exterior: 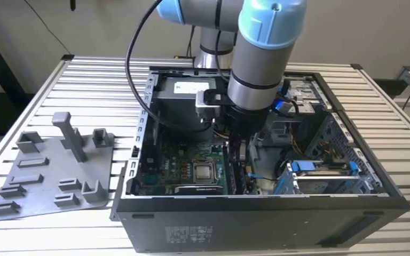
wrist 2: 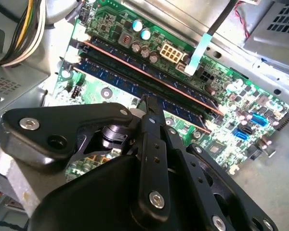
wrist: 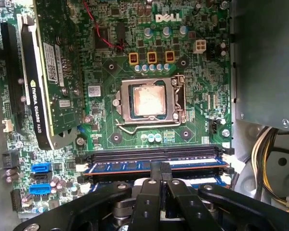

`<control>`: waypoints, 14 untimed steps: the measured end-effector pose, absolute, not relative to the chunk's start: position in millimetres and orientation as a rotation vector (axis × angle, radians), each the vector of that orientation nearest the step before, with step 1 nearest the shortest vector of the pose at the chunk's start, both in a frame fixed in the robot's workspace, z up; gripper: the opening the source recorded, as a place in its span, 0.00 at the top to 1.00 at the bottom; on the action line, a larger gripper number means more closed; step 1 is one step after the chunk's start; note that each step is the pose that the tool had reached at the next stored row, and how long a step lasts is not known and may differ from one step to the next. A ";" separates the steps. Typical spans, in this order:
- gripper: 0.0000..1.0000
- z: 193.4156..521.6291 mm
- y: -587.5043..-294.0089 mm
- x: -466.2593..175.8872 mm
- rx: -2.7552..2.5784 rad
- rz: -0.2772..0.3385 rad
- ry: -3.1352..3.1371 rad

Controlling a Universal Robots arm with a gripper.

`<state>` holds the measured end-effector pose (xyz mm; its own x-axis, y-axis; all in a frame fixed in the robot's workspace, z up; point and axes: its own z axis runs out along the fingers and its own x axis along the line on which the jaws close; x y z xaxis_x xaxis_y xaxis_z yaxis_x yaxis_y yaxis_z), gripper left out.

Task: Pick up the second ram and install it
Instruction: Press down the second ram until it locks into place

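Note:
My gripper (exterior: pixel 238 148) reaches down into the open computer case (exterior: pixel 262 213), over the memory slots of the green motherboard (wrist: pixel 111 67). Its two black fingers are shut against each other. In both wrist views their tips (wrist: pixel 160 166) (wrist 2: pixel 148 102) rest on the top edge of the second ram (wrist: pixel 115 166) (wrist 2: pixel 111 77), near its middle. That ram is a long thin dark stick with blue chips, standing on edge in a slot. Another long dark stick (wrist 2: pixel 149 72) sits in the slot beside it.
The filled processor socket (wrist: pixel 149 102) lies close to the slots, and a graphics card (wrist: pixel 43 72) stands further off. Yellow cables (wrist: pixel 269 159) and the power supply (exterior: pixel 183 101) crowd one end of the case. A grey tray with upright pegs (exterior: pixel 48 181) lies on the slatted table at the exterior view's left.

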<state>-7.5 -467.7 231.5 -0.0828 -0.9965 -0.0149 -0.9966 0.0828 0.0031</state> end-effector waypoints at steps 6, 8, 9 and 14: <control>0.89 221.4 -467.9 -7.5 -2.125 0.018 2.304; 0.89 218.0 -467.9 -7.5 -2.127 0.018 2.303; 0.89 218.1 -467.8 -7.5 -2.128 0.017 2.302; 0.89 236.7 -467.7 -7.5 -2.126 0.019 2.301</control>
